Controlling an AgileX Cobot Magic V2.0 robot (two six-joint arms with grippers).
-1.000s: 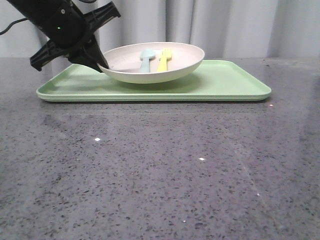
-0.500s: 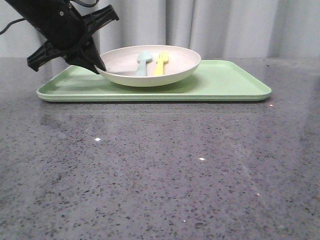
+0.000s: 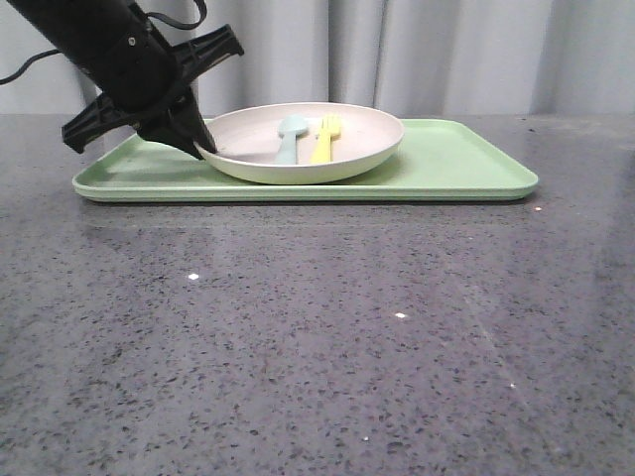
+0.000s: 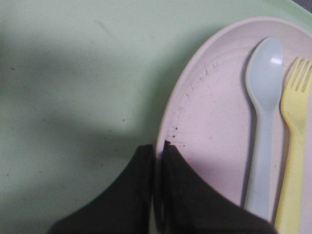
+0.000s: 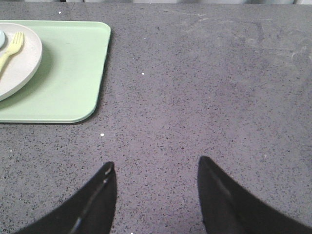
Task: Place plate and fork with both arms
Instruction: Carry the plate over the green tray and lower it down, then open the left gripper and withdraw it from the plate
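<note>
Toward the far left of the table (image 3: 317, 337), the left end effector (image 3: 201, 149) is pinched tight on the near-left rim of the plate (image 3: 347, 134), one finger above the rim and one below by the look of the left wrist view, so it's clamped on the plate. The plate sits over the light-green tray (image 3: 466, 164), at about the tray's middle, and looks about level; I can't tell if its base is fully resting on the tray or a hair off it. Inside the plate the yellow fork (image 3: 323, 138) lies next to a pale blue spoon (image 3: 289, 137), tines pointing to the far edge, fork on the right of the spoon and well apart from the clamped rim. The right end effector (image 5: 156, 195) hangs with its fingers spread wide over bare table to the right of the tray, gripping nothing. My read: this is the plate-handling step, fork not touched yet. Next thing probably calls for the left gripper setting the plate down on the tray and letting go of it, then the right arm has to come in for the fork's thin handle.
</note>
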